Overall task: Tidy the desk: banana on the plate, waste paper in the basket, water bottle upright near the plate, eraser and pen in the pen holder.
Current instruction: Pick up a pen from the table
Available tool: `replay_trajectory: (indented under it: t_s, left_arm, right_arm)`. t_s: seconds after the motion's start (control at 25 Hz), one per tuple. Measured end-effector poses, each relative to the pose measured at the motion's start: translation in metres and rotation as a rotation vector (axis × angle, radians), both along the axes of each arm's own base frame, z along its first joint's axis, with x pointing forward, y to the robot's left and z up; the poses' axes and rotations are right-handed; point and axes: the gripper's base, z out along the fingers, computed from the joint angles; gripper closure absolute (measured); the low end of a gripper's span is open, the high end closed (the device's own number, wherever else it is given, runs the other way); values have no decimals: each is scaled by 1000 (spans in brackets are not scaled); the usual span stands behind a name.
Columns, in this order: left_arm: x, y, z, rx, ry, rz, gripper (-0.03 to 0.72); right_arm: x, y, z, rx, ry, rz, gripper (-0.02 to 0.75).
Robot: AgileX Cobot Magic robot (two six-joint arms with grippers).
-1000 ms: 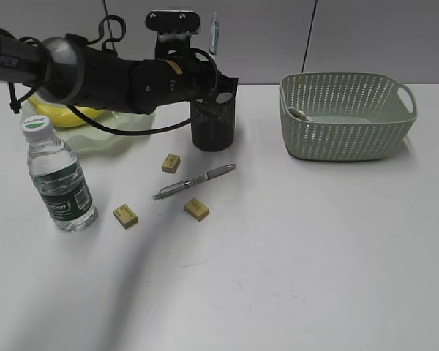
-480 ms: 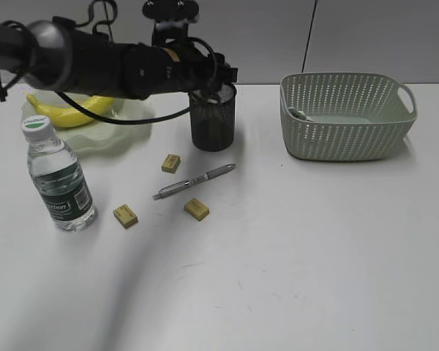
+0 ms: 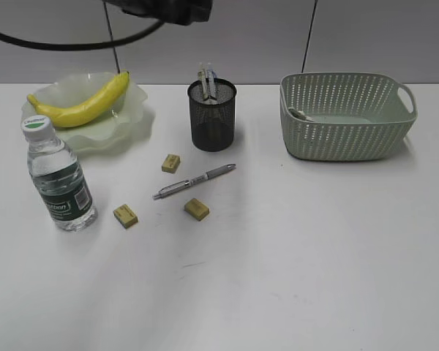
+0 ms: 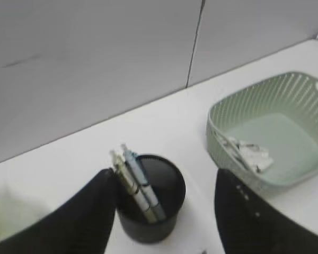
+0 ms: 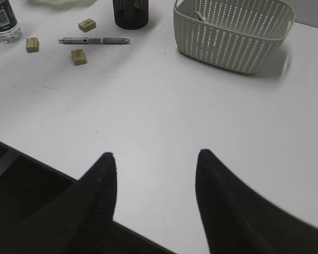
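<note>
The left arm, which a second earlier stretched low across the plate (image 3: 135, 117) and pen holder (image 3: 212, 124), had lifted away; only a dark part remained at the top edge of the exterior view. The left gripper (image 4: 164, 211) hung above the pen holder with its fingers (image 4: 90, 211) spread and empty, the cup directly between and below them. Two pens (image 3: 207, 82) now stood in the holder. The right gripper (image 5: 155, 196) was also open and empty, over bare desk (image 3: 314, 256), well short of the basket (image 3: 347, 117).

The water bottle's (image 3: 57, 179) green label was too small to read.

One banana (image 3: 84, 106) lay on the plate. One pen (image 3: 194, 181) and three erasers (image 3: 197, 209) lay loose on the desk. Waste paper (image 4: 252, 153) sat in the basket.
</note>
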Motion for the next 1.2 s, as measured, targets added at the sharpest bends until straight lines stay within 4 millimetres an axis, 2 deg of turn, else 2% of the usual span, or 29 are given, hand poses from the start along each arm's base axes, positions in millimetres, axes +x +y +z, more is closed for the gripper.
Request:
replay_trajectory:
  t_s: [0.24, 0.4, 0.52, 0.68, 0.8, 0.88, 0.92, 1.0, 1.08, 1.2]
  left_arm:
    - [-60, 38, 62, 129, 115, -21, 243]
    - [-103, 65, 94, 186, 177, -26, 255]
    - [-138, 90, 120, 204, 171, -12, 270]
    - [-185, 124, 146, 243, 151, 12, 278]
    - [-218, 145, 163, 198, 84, 25, 279]
    - [-242, 160, 168, 169, 38, 28, 279]
    - [-262, 172, 170, 145, 0, 31, 283]
    - [-285, 187, 164, 132, -31, 38, 293]
    - [-302, 198, 151, 131, -41, 43, 296]
    - [-322, 211, 116, 147, -16, 41, 296]
  right_arm:
    - [0, 0, 0, 0, 0, 0, 344]
    - [0, 0, 0, 0, 0, 0, 344]
    - [0, 0, 0, 0, 0, 0, 344]
    - [0, 0, 0, 0, 0, 0, 344]
    - [0, 0, 0, 0, 0, 0, 344]
    - [0, 0, 0, 0, 0, 0, 344]
    - [0, 0, 0, 0, 0, 0, 344]
    - [0, 0, 0, 0, 0, 0, 344]
    - [0, 0, 0, 0, 0, 0, 344]
    - [0, 0, 0, 0, 0, 0, 344]
